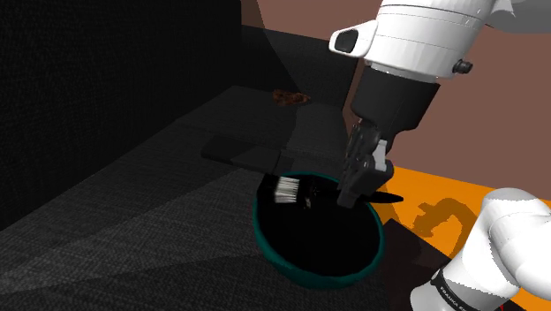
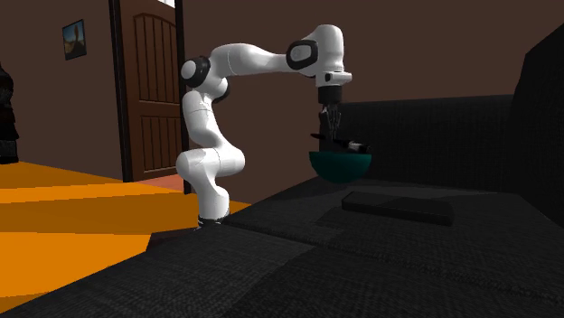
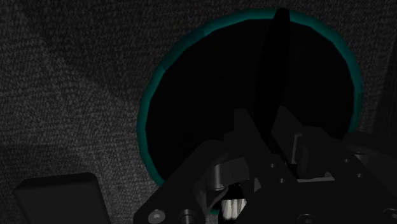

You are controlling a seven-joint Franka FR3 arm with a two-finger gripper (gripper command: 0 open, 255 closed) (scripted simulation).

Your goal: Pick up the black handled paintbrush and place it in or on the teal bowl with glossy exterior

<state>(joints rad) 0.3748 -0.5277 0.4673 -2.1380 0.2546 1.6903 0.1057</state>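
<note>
A teal bowl (image 1: 281, 256) with a dark inside stands on the black textured surface, near its edge by the stand. My gripper (image 1: 353, 187) hangs just above the bowl's opening, shut on a black-handled paintbrush (image 1: 309, 190). The brush lies level across the bowl, its white bristles (image 1: 287, 188) towards the shoulder view's left and its handle tip past the rim on the right. In the second exterior view the gripper (image 2: 333, 134) holds the brush (image 2: 351, 143) slightly above the bowl (image 2: 340, 168). In the wrist view the handle (image 3: 277, 57) runs across the bowl's inside to the teal rim (image 3: 147, 108).
A flat dark rectangular block (image 1: 240, 152) (image 2: 398, 206) (image 3: 57, 196) lies on the surface beside the bowl. A small brown object (image 1: 290, 95) sits farther back. A black upright back (image 1: 106, 79) borders the surface. Orange floor (image 1: 433, 190) and a brown door (image 2: 154, 90) lie beyond.
</note>
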